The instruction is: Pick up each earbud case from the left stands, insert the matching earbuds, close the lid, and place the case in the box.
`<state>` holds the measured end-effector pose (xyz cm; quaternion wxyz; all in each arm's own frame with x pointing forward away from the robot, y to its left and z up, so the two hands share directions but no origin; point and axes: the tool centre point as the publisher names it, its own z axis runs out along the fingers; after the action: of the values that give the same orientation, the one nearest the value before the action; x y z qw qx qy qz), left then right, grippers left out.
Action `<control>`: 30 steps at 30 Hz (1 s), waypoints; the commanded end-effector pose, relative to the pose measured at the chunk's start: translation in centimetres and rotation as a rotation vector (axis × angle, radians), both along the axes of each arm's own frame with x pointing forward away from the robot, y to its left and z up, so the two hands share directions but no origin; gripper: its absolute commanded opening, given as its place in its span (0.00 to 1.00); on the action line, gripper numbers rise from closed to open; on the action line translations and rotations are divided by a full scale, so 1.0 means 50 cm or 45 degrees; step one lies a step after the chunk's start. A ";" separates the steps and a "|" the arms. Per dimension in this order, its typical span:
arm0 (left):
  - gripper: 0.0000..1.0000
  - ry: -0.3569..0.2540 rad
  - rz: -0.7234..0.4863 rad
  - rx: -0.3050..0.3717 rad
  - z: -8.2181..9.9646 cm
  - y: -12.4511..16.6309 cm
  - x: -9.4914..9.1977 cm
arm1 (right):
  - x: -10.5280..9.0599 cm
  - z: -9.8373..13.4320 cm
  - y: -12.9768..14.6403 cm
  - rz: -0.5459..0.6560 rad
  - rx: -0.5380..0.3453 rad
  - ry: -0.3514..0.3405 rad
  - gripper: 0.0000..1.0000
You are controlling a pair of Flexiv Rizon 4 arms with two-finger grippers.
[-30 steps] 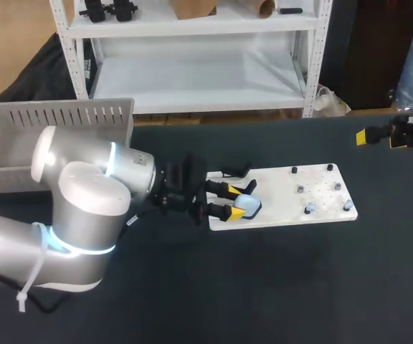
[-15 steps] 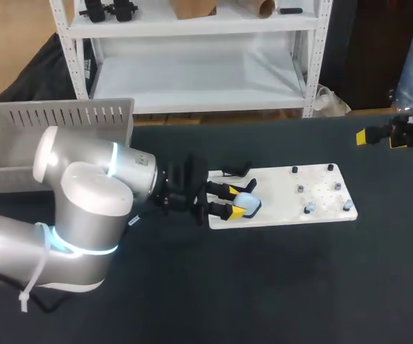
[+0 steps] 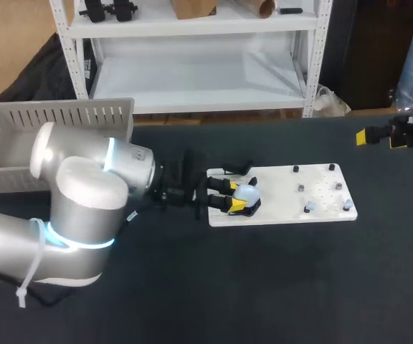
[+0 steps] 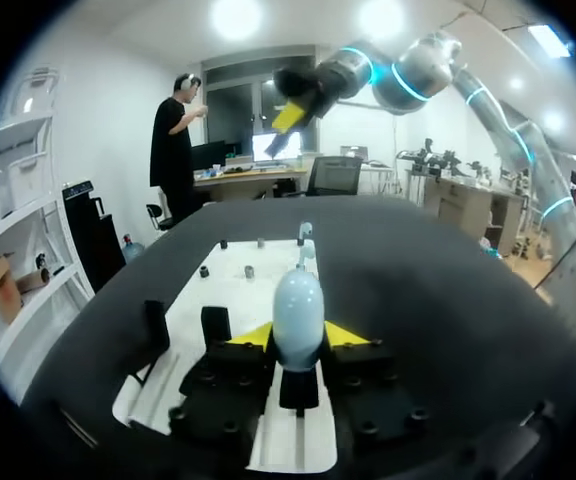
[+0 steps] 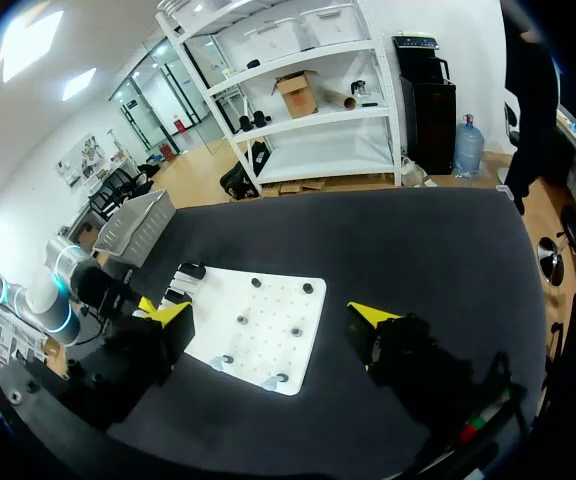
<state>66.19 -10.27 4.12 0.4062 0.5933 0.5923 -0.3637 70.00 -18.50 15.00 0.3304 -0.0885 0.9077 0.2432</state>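
Observation:
A pale blue earbud case (image 3: 247, 192) (image 4: 298, 305) stands upright on a black stand at the left end of the white board (image 3: 292, 213) (image 4: 233, 290). My left gripper (image 3: 239, 197) (image 4: 298, 338) comes in from the left, and its two yellow tips press on the case from both sides. Small earbuds (image 3: 308, 208) sit among the pegs at the board's right end. My right gripper (image 3: 380, 137) (image 5: 273, 316) hangs wide open above the table's far right, holding nothing.
A grey slatted box (image 3: 56, 115) (image 5: 133, 215) stands at the back left of the table. Beside the held case, other black stands (image 3: 239, 170) (image 4: 215, 322) rise from the board. Dark tabletop surrounds the board.
My left gripper's fingers have drawn together onto the pale blue case, and the wrist has stayed nearly in place. The right arm has stayed still.

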 end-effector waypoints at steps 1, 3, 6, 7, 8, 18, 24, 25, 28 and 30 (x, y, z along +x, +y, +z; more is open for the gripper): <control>0.00 -0.024 0.003 -0.092 0.037 0.029 -0.023 | 0.000 0.000 0.000 0.000 0.000 0.000 1.00; 0.00 -0.029 0.003 -0.120 0.056 0.032 -0.031 | 0.000 0.000 0.000 0.000 0.000 0.000 1.00; 0.00 -0.053 0.015 -0.187 0.086 0.036 -0.042 | 0.000 0.000 0.000 0.000 0.000 0.000 1.00; 0.00 -0.061 0.021 -0.211 0.096 0.037 -0.046 | 0.000 0.000 0.000 0.000 0.000 0.000 1.00; 0.00 -0.063 0.030 -0.231 0.105 0.037 -0.048 | 0.000 0.000 0.000 0.000 0.000 0.000 1.00; 0.00 -0.084 0.041 -0.330 0.158 0.040 -0.064 | 0.000 0.000 0.000 0.000 0.000 0.000 1.00; 0.00 -0.063 0.072 -0.312 0.177 0.053 -0.050 | 0.000 0.000 0.000 0.000 0.000 0.000 1.00; 0.00 -0.063 0.072 -0.312 0.177 0.053 -0.050 | 0.000 0.000 0.000 0.000 0.000 0.000 1.00; 0.00 -0.063 0.072 -0.312 0.177 0.053 -0.050 | 0.000 0.000 0.000 0.000 0.000 0.000 1.00; 0.00 -0.063 0.072 -0.312 0.177 0.053 -0.050 | 0.000 0.000 0.000 0.000 0.000 0.000 1.00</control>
<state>63.93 -7.53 13.09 0.4932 0.5366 0.5468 -0.4121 70.00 -18.50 15.00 0.3304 -0.0885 0.9077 0.2432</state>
